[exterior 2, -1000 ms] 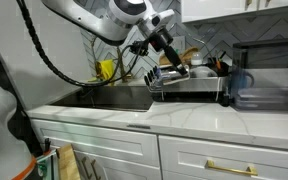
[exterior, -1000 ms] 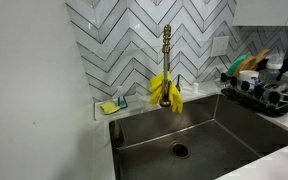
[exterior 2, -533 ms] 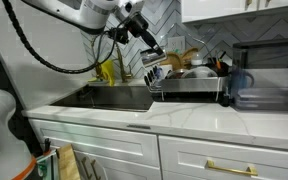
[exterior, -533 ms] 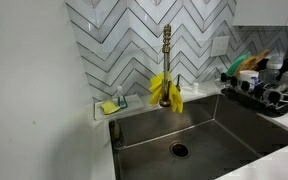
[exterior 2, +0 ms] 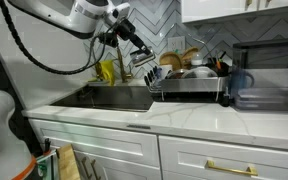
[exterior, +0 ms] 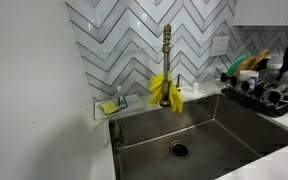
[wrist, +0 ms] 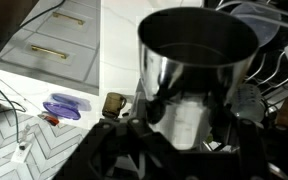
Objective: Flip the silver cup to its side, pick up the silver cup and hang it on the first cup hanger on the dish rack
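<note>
Both jaws of the black robot gripper are clamping the small shiny silver metal cup, holding it aloft near the black wire dish rack.

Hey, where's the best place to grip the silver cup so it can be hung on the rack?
Grip the silver cup across its plain round side wall, towards the base, coming in from the side. The wall is straight and the open mouth stays free for hanging. The gripper seems to hold it this way now.
</note>
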{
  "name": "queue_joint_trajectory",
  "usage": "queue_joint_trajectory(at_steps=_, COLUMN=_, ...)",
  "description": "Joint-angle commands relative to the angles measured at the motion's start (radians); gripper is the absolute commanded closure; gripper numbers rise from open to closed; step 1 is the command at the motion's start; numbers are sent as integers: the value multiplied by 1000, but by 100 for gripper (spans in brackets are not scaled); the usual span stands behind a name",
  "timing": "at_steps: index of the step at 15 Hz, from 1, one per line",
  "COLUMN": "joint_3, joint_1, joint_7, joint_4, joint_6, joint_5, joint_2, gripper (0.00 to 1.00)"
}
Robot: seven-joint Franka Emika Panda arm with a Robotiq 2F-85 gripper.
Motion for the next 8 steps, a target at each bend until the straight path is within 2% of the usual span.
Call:
queue_joint_trajectory(at_steps=1, joint_3=-11, joint_1=12, joint_7=2, joint_4=3, joint_6=-6, joint_5=-4, joint_2=2, gripper=34)
queue_joint_trajectory(at_steps=2, joint_3=-8, joint_1=16, joint_7=1, joint_4=-3, joint_6=3, joint_5=-10, joint_2=-1, gripper=59)
queue_joint_trajectory(at_steps=8, joint_3=47, joint_1=46, joint_7=98, joint_4=-53, joint_6=81, joint_5=-149, joint_2=-28, gripper=59)
